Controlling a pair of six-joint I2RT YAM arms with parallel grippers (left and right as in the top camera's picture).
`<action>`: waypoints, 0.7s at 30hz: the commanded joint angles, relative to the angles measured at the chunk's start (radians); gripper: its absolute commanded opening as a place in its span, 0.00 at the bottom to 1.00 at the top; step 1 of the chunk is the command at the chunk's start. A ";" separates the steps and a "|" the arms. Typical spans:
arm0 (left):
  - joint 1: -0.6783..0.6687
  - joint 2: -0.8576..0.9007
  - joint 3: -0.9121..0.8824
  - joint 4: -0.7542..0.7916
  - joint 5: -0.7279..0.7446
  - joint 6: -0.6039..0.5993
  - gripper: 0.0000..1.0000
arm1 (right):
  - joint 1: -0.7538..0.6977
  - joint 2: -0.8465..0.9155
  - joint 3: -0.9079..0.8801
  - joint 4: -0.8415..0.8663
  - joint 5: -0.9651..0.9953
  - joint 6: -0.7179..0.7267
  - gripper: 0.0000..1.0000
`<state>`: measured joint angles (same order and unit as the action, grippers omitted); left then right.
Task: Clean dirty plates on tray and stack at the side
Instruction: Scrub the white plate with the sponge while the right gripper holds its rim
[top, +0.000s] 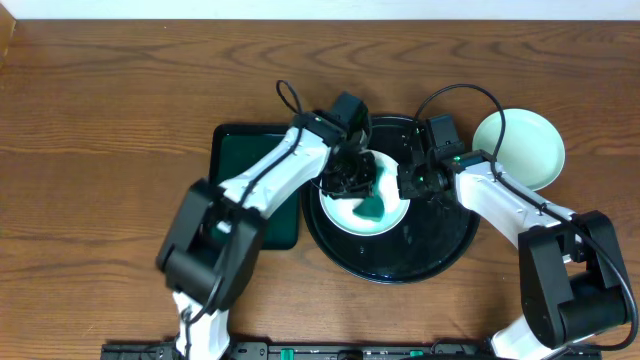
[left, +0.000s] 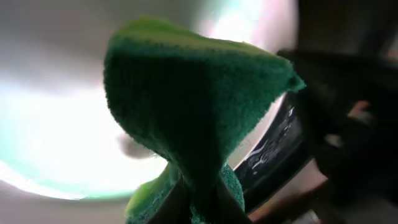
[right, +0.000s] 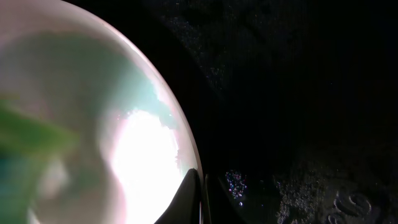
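A pale plate (top: 352, 215) lies on the round black tray (top: 440, 250). My left gripper (top: 352, 180) is shut on a wavy green sponge (top: 372, 206) and holds it on the plate. The sponge fills the left wrist view (left: 186, 106), over the bright plate (left: 50, 137). My right gripper (top: 408, 182) is shut on the plate's right rim. In the right wrist view its fingers (right: 202, 196) pinch the rim of the plate (right: 124, 143) over the tray (right: 298, 93). A pale mint green plate (top: 525, 150) lies on the table to the right of the tray.
A dark green rectangular tray (top: 240, 155) lies to the left of the black tray, partly under my left arm. Brown wooden table (top: 100, 120) lies all round.
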<state>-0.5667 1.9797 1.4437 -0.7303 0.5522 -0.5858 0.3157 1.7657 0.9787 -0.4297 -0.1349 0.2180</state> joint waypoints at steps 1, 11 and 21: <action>0.001 -0.098 0.045 -0.018 -0.198 0.013 0.07 | 0.019 -0.013 -0.012 -0.006 -0.019 -0.010 0.01; -0.002 -0.024 0.006 -0.076 -0.396 0.012 0.07 | 0.019 -0.013 -0.012 -0.007 -0.019 -0.010 0.01; -0.002 0.115 0.000 -0.072 -0.305 0.013 0.07 | 0.019 -0.013 -0.012 -0.007 -0.019 -0.010 0.01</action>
<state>-0.5667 2.0422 1.4525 -0.7879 0.2005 -0.5789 0.3157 1.7657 0.9787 -0.4297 -0.1352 0.2184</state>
